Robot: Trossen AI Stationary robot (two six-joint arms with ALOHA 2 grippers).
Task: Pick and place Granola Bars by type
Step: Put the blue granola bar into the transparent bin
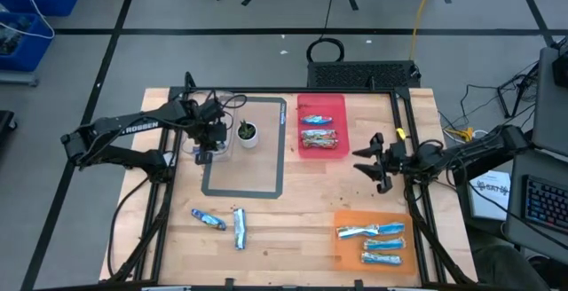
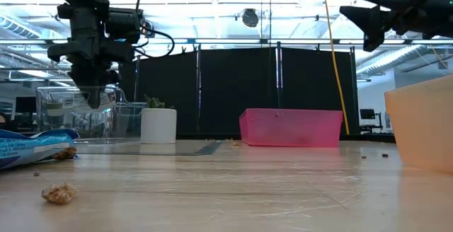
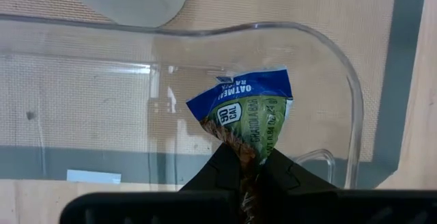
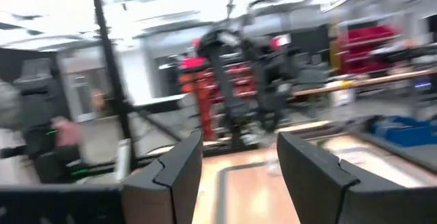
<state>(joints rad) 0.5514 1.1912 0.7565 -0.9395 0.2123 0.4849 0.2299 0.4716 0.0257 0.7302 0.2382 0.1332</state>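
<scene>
The left hand (image 3: 249, 173) is pinching a green and blue granola bar (image 3: 246, 115) over the clear bin (image 3: 341, 80); the right hand (image 1: 371, 162) is hanging open, empty.

Beside the potted plant (image 1: 247, 132): one bar over the clear bin (image 1: 216, 145), three in the pink tray (image 1: 321, 122), four on the orange tray (image 1: 377, 242), two loose on the desk (image 1: 293, 211).
</scene>
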